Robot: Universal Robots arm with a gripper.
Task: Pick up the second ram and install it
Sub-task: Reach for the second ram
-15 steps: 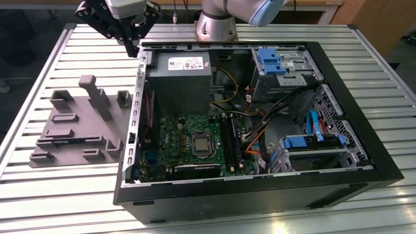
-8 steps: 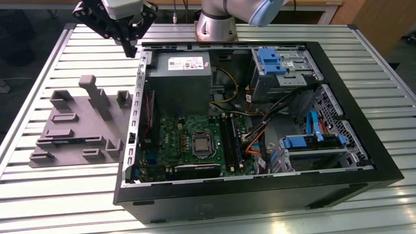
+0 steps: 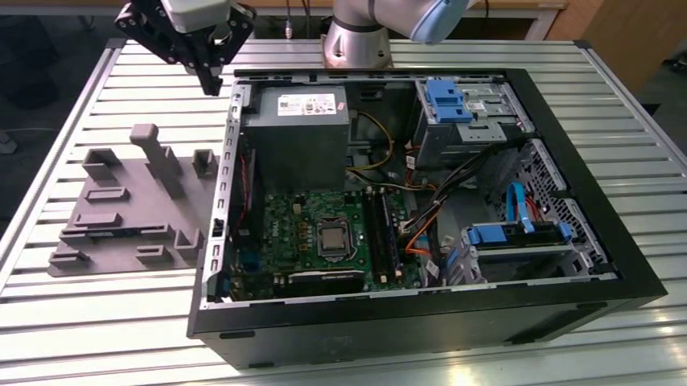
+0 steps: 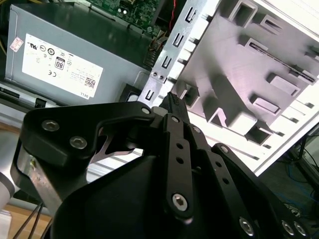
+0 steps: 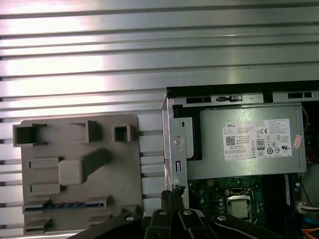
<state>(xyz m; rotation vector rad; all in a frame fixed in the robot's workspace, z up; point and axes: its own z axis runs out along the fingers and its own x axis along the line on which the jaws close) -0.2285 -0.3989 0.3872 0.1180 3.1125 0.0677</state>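
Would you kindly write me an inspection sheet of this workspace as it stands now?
Surface: ribbed aluminium slat table.
Job's things: thin dark blue-green ram stick lying in a slot of the grey plastic fixture tray; open black computer case with green motherboard.
Clutter: nothing seen.
Grippers: black gripper shut, holding nothing, above the table near the case's corner.
Cables: orange, black and blue cables inside the case.
Surroundings: wooden panel beyond the table.

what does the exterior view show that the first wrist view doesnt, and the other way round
Exterior view: the blue drive caddies and the arm's base. First wrist view: a dark blue-green stick, likely the second ram, lying in a slot of the gray fixture. Both: the fixture, the power supply and the gripper.
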